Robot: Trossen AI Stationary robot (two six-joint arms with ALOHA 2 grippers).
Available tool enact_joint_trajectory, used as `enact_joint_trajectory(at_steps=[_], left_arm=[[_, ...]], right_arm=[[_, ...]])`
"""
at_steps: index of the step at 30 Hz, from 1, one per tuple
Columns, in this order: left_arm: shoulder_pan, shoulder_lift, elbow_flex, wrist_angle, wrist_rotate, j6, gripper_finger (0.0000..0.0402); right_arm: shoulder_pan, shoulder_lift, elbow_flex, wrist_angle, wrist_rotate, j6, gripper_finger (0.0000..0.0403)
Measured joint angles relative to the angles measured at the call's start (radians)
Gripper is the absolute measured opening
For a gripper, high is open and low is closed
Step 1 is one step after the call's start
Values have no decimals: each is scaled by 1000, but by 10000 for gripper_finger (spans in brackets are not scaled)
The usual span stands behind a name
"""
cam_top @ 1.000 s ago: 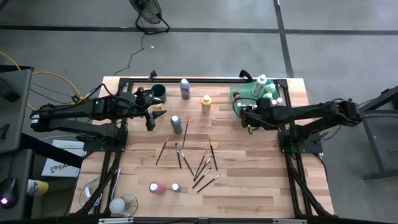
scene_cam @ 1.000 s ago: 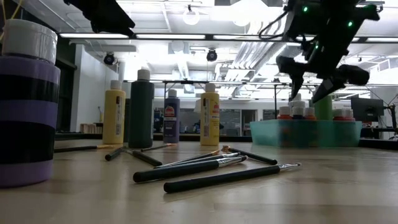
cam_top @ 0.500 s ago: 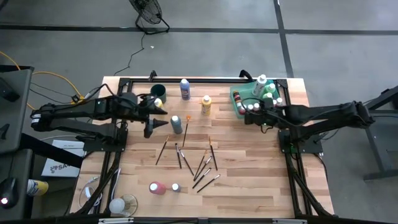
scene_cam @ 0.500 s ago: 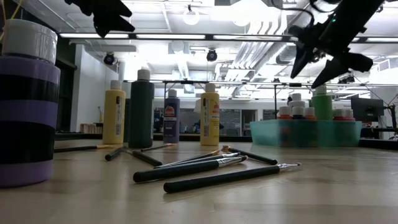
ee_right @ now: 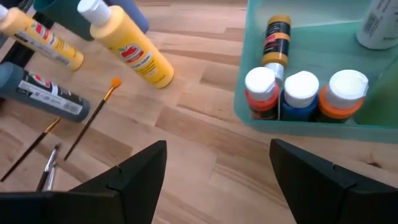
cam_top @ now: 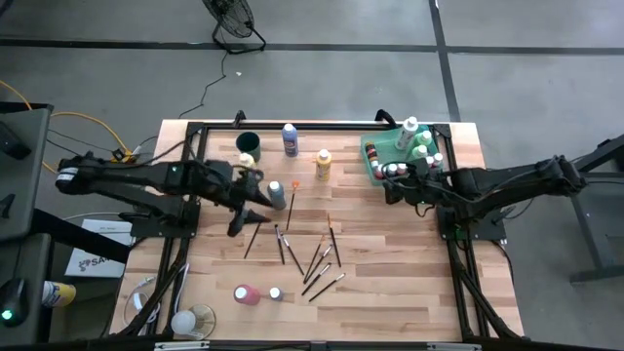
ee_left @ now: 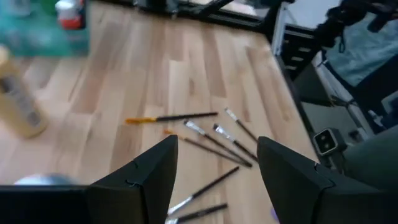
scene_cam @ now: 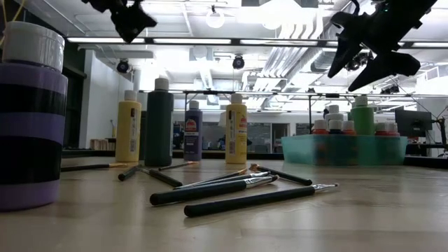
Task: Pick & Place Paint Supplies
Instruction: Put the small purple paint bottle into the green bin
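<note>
Several thin dark-handled paintbrushes [cam_top: 310,255] lie scattered on the wooden table's middle; they also show in the low view [scene_cam: 238,192] and the left wrist view [ee_left: 205,134]. A dark teal bottle [cam_top: 277,195], a blue one [cam_top: 290,139] and a yellow one [cam_top: 323,164] stand behind them. The translucent green tray [cam_top: 373,154] at the far right holds several capped bottles [ee_right: 301,93]. My left gripper [cam_top: 250,214] hovers open above the table just left of the brushes, beside the teal bottle. My right gripper [cam_top: 394,191] hovers open above the tray's near left corner [ee_right: 242,115]. Neither holds anything.
A dark round cup [cam_top: 248,142] and a small yellow bottle [cam_top: 247,161] stand at the far left. A pink bottle [cam_top: 246,293] and a white-capped one [cam_top: 275,292] sit near the front edge. A big striped container [scene_cam: 28,112] looms close in the low view. Bare wood lies at the near right [cam_top: 409,283].
My left gripper has swung toward the table's near edge and toward the brushes, its wrist turning. My right gripper has risen from just over the tray's bottles and tipped, its fingers apart and with nothing between them.
</note>
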Motion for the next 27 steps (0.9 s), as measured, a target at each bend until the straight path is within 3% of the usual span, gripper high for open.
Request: enact_joint_trajectory(at_steps=[6,16,27], left_arm=[[-154,82,0,39,-109,-23,216],[-316,249,34,119,-186,-265,216],[-443,532,487,-404,-266,-235,172]], right_arm=[[50,-1,0,0,-6,-15,278],[140,-1,0,-1,-24,-47,278],[205,-1,0,9,-26,-73,278]])
